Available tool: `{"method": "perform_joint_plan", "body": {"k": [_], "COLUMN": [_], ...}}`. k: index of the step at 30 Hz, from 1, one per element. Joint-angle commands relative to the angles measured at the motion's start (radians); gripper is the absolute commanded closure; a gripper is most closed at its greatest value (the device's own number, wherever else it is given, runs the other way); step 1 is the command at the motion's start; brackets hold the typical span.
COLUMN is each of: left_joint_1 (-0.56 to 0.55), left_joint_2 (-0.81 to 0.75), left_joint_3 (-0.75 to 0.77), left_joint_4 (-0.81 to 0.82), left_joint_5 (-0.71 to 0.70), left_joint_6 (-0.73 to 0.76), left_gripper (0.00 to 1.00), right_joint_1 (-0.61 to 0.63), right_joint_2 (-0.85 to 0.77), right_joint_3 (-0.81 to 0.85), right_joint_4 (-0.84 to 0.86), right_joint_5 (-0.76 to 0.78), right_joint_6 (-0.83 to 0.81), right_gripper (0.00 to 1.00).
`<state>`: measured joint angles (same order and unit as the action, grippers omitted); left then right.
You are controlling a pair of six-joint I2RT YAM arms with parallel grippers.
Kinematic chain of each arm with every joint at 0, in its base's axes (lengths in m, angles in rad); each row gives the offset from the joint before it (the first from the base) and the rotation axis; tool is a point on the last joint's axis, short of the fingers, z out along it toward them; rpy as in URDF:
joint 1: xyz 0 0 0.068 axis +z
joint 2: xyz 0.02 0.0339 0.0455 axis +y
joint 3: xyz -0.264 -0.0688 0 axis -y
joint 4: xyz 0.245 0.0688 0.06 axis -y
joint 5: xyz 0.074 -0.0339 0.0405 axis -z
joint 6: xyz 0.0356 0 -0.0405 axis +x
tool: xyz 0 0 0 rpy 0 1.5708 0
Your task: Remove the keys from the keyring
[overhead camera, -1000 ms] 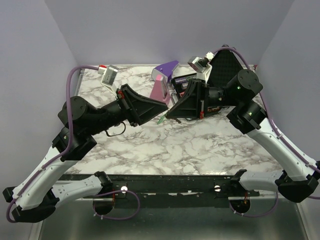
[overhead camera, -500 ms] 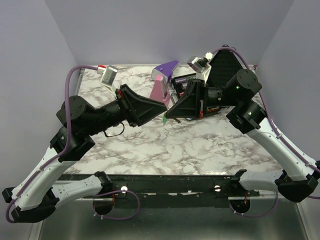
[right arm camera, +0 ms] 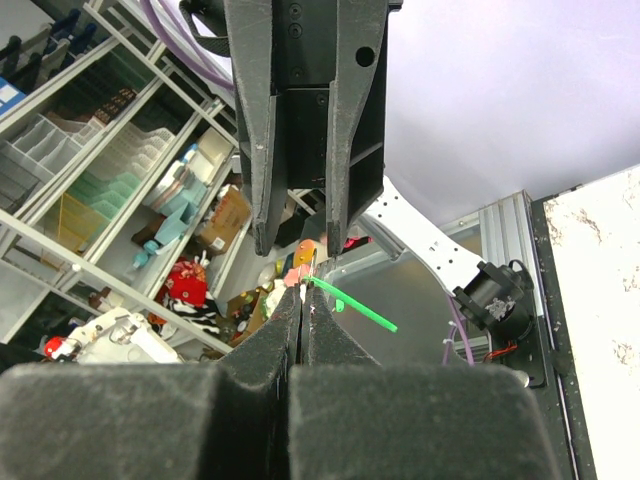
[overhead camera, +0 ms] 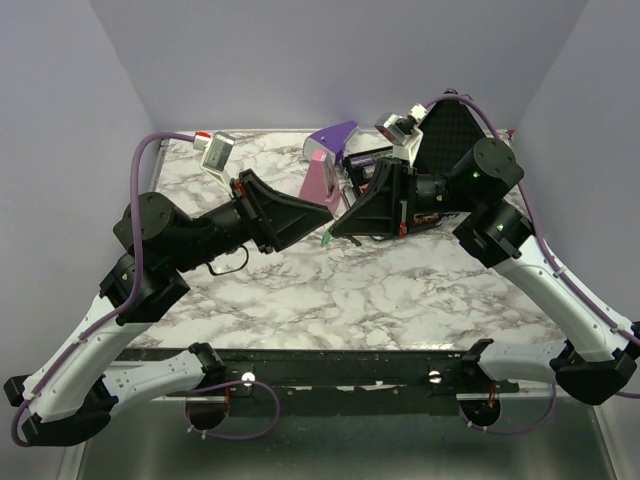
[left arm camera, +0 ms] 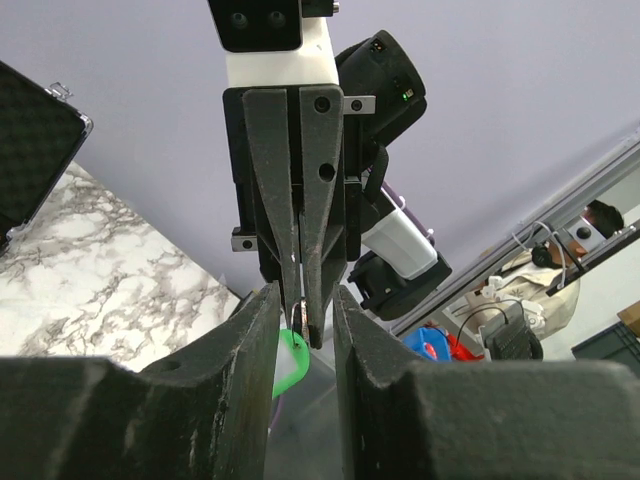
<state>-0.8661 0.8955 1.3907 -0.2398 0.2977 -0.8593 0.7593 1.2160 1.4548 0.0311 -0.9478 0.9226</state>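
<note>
Above the marble table (overhead camera: 350,290) my two grippers meet tip to tip. My right gripper (overhead camera: 334,229) (right arm camera: 304,292) is shut on the thin grey keyring (left arm camera: 296,310) (right arm camera: 313,268). From the ring hangs a key with a green head (overhead camera: 327,239) (left arm camera: 290,365) (right arm camera: 352,304). My left gripper (overhead camera: 335,213) (left arm camera: 305,292) (right arm camera: 300,245) is open, its jaws standing either side of the right gripper's tips (left arm camera: 303,325). The green head lies close against the inner face of its left finger (left arm camera: 250,350). Other keys are too small to make out.
A purple-and-pink wedge-shaped object (overhead camera: 325,160) stands just behind the grippers. An open black case (overhead camera: 450,135) sits at the back right, with a dark item (overhead camera: 368,160) in front of it. A small white camera sits on my left arm.
The green key has swung slightly to the right under the tips. Both grippers stay tip to tip in almost the same place.
</note>
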Motion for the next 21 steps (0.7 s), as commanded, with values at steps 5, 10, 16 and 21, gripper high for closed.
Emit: {"method": "perform_joint_plan", "body": {"k": [5,10,16,21], "left_joint_1": [-0.007,-0.007,-0.008,-0.008], "left_joint_2": [-0.012,-0.01,0.0,0.006], "left_joint_3": [-0.018,-0.016,-0.004,0.013], "left_joint_4": [-0.026,-0.027,-0.027,-0.047], "left_joint_5": [-0.026,-0.025,-0.02,-0.003], "left_joint_6": [-0.001,-0.006,-0.006,0.014], "left_gripper": [0.72,0.78,0.88,0.98], "right_joint_1": [0.003,0.002,0.003,0.003], "right_joint_2": [-0.021,-0.023,-0.027,-0.023], "right_joint_3": [0.016,0.004,-0.004,0.009], "right_joint_4": [-0.007,0.01,0.01,-0.01], "right_joint_5": [0.009,0.004,0.003,-0.016], "right_joint_6": [-0.019,-0.01,-0.008,-0.019], "right_gripper": [0.99,0.99,0.99,0.99]}}
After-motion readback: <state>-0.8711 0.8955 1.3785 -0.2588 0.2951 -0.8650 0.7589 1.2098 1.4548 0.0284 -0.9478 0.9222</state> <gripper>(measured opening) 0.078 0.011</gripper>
